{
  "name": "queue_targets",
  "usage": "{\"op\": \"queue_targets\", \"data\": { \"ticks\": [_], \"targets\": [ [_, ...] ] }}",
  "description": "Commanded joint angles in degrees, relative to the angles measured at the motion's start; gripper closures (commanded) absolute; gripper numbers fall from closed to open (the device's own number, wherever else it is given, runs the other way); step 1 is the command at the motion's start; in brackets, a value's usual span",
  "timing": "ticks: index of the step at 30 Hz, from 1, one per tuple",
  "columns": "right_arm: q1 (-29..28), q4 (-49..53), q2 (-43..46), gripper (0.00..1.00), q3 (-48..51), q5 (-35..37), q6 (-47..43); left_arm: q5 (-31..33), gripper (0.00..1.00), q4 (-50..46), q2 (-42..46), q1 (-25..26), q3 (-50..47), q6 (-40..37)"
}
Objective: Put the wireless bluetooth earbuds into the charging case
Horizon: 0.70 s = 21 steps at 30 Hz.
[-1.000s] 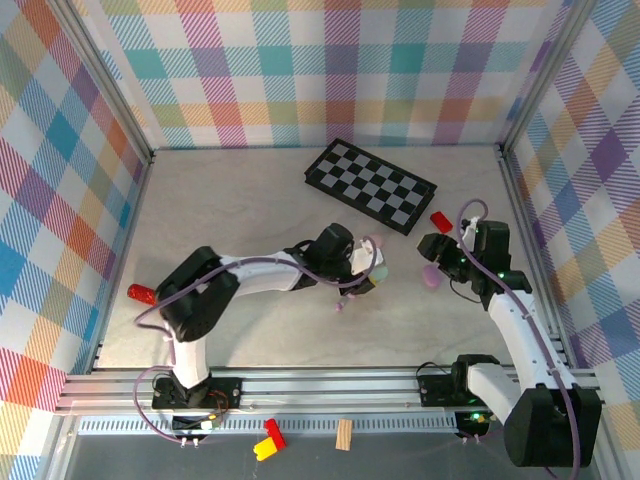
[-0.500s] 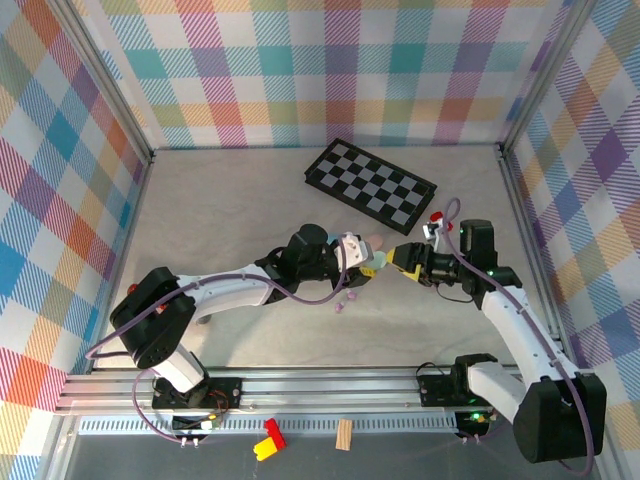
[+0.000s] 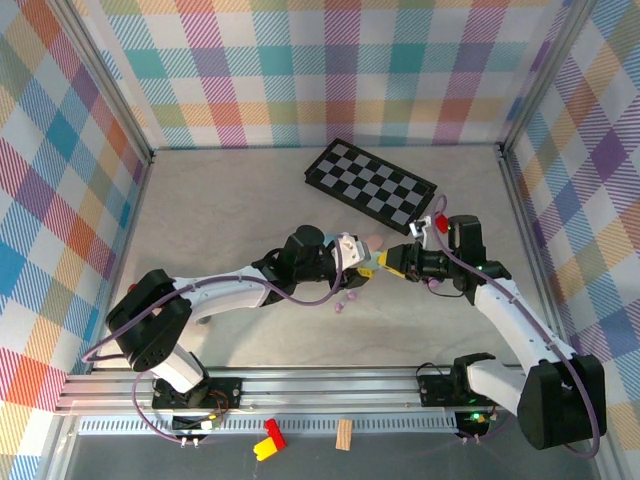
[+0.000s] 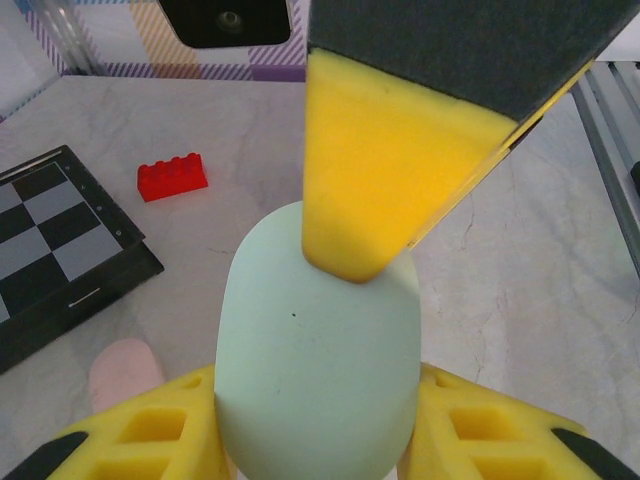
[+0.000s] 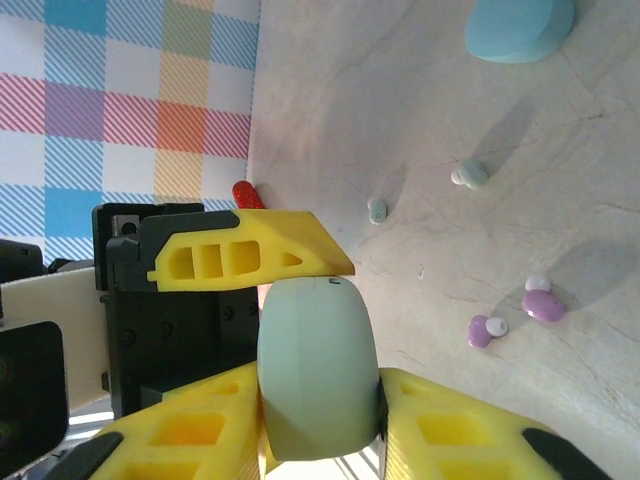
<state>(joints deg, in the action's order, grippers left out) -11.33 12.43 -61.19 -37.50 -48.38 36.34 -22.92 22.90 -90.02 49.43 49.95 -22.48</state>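
A pale mint charging case [image 4: 318, 350] is held off the table between both arms. My left gripper [image 4: 318, 405] is shut on its lower sides. In the left wrist view one yellow finger [image 4: 390, 170] of the right gripper presses its upper face. In the right wrist view the same case [image 5: 318, 365] sits in my right gripper [image 5: 320, 405], whose jaws touch both its sides. From above, the left gripper [image 3: 366, 262] and right gripper [image 3: 392, 262] meet tip to tip. Two purple earbuds [image 5: 483, 330] [image 5: 543, 303] and two greenish earbuds [image 5: 377, 210] [image 5: 470, 175] lie on the table below.
A black-and-grey chessboard [image 3: 370, 186] lies at the back. A red brick [image 3: 437, 222] sits by its right corner. A pink case [image 3: 375, 242] lies just behind the grippers, and a blue case [image 5: 518, 25] rests farther off. Purple earbuds [image 3: 346, 302] lie in front of the left gripper.
My right gripper swung left to meet the left one and closed on the mint case. The left arm rose with the case.
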Motion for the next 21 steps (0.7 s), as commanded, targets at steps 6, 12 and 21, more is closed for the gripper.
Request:
{"op": "queue_targets", "data": {
  "ticks": [6, 12, 21],
  "targets": [
    [-0.38, -5.45, 1.87, 0.84, -0.82, -0.04, 3.9, -1.13, 0.28, 7.39, 4.02, 0.36, -2.87, 3.43],
    [-0.26, -15.95, 4.19, 0.88, 0.42, -4.72, 13.72, -2.58, 0.04, 30.65, 7.06, -2.69, -11.43, 15.84],
    [-0.27, -31.98, 5.26, 0.87, 2.95, -9.43, 31.56, -9.1, 0.04, 54.36, 1.45, -5.66, -14.92, 23.45]
  ]
}}
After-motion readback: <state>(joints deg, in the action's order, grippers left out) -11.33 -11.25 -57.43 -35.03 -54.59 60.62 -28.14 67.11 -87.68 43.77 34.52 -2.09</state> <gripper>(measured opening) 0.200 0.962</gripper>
